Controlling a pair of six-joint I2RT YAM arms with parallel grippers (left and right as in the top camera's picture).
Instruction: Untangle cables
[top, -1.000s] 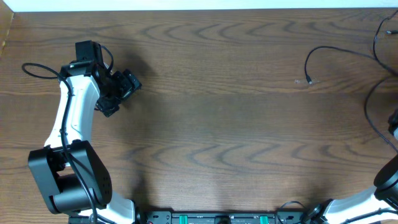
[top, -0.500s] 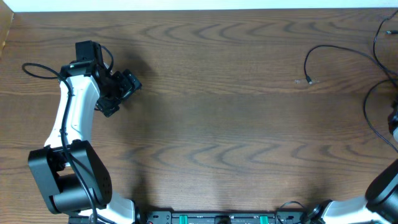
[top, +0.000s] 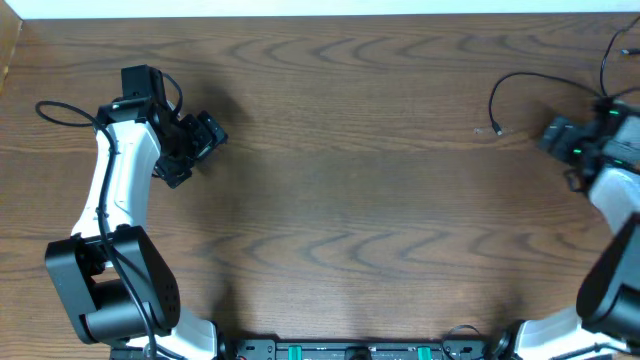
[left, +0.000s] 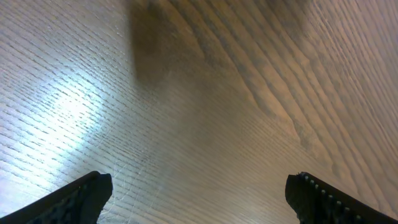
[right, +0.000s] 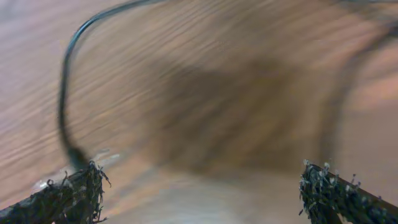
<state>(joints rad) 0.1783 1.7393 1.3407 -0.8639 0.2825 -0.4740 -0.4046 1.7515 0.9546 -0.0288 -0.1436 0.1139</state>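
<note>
The left gripper (top: 195, 148) hangs over the table (top: 350, 200) at far left, fingers wide apart. A black cable (top: 520, 77) curves at upper right, its plug (top: 498, 130) on the wood. Just beside it is the right gripper (top: 552, 135), also wide; its wrist view is blurred.

The worktop (top: 350, 200) is presenting as dark brown wood with bold grain, smooth to the eye, and is throwing a soft satin glare in the left wrist view. The left arm's shell (top: 118, 190) is reading as glossy white plastic, while its joints (top: 110, 290) are showing matt black. The left gripper (left: 199, 183) fingers (left: 78, 199) are showing black pads with fine ribbing. The right gripper (right: 199, 180) fingers (right: 68, 196) are looking rough and fuzzy at the edges, though blur is limiting judgement. The black cable (right: 64, 93) is showing a smooth dark sheath.
</note>
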